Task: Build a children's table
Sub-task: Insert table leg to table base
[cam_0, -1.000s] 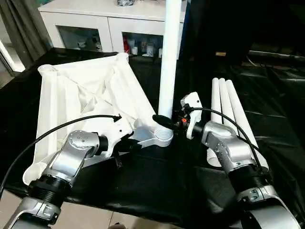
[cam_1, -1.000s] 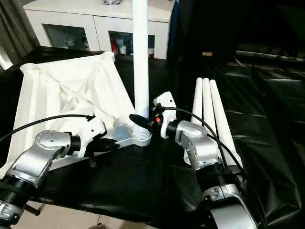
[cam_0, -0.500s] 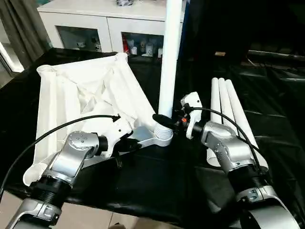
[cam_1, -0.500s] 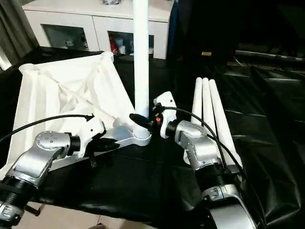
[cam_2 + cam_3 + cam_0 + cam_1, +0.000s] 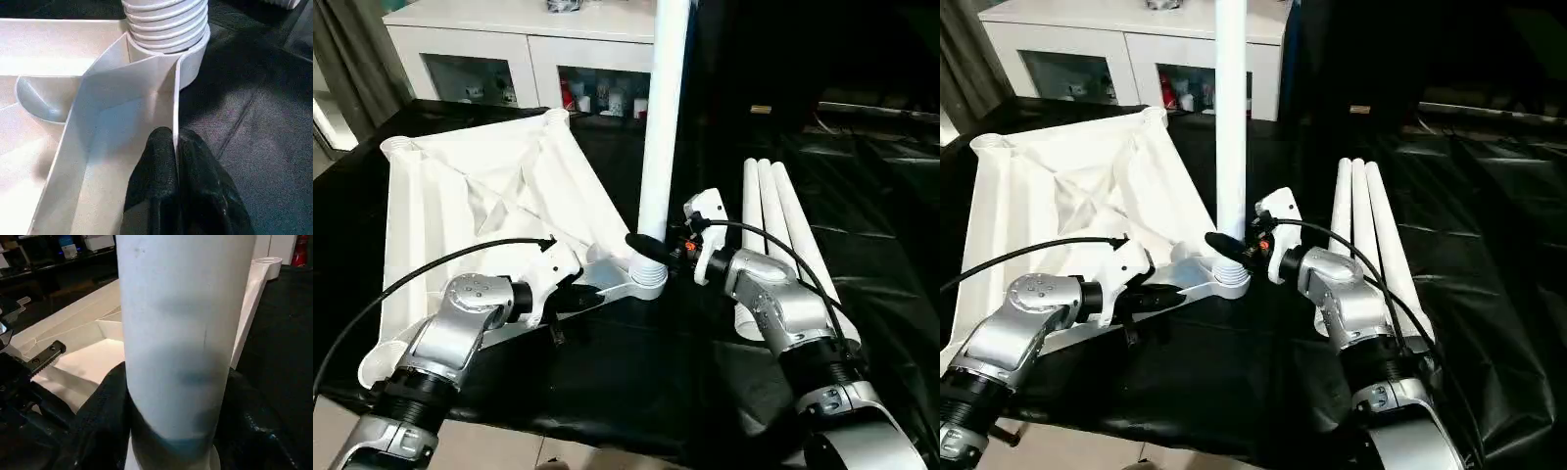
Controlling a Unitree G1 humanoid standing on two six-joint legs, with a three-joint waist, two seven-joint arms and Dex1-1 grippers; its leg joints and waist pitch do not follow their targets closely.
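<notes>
Tabletop (image 5: pixel 480 186) lay upside down on black-covered table (image 5: pixel 636 382), ribbed underside up, tilted, with white glass-door cabinet (image 5: pixel 524 54) behind. Upright leg (image 5: pixel 663 108) stood with threaded end in near corner socket (image 5: pixel 649 282). Left gripper (image 5: pixel 175 171) pressed nearly together, pinching thin side wall of tabletop just beside that socket, one finger (image 5: pixel 154 181) inside the rim, the other outside. Right gripper (image 5: pixel 651 247) clasped around lower part of upright leg, just above the threads, fingers (image 5: pixel 105 416) set on either side of the tube. Three spare legs (image 5: pixel 773 225) lay side by side beyond right forearm, apart from tabletop.
</notes>
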